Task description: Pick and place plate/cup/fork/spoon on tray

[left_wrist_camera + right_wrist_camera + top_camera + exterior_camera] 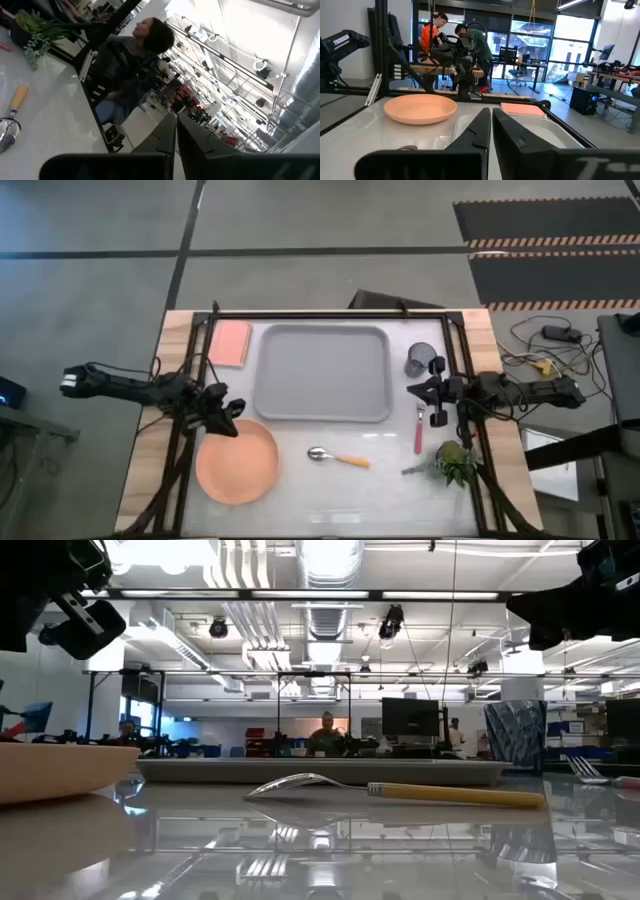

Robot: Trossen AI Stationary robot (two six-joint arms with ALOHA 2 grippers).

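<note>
Salmon plastic, by the look of it: the plate (236, 463) lies on the table's near left, just below the left gripper (232, 420), and should be light and stiff but too wide and shallow to grasp across. My guess is the rim is the place to pinch, at the edge nearest that gripper.

The left gripper hovers at the plate's far edge; in its wrist view the fingers (170, 142) lie almost together with nothing between them. The right gripper (426, 392) sits beside the cup (419, 360), at the tray's (322, 411) right edge, fingers (481, 131) likewise nearly closed and empty.

The tray holds nothing yet. The cup stands just off its right rim; small and round, it probably wants a pinch on the wall near the lip. The fork (418, 430) lies below the right gripper, the spoon (337, 457) near the middle front; both are slim, light and likely slippery on the glossy top, best taken mid-handle.

Count: one plate, one cup, one fork, one spoon, one tray. Also one pink rectangle (231, 343) left of the tray and one small plant (455, 462) at the right.
</note>
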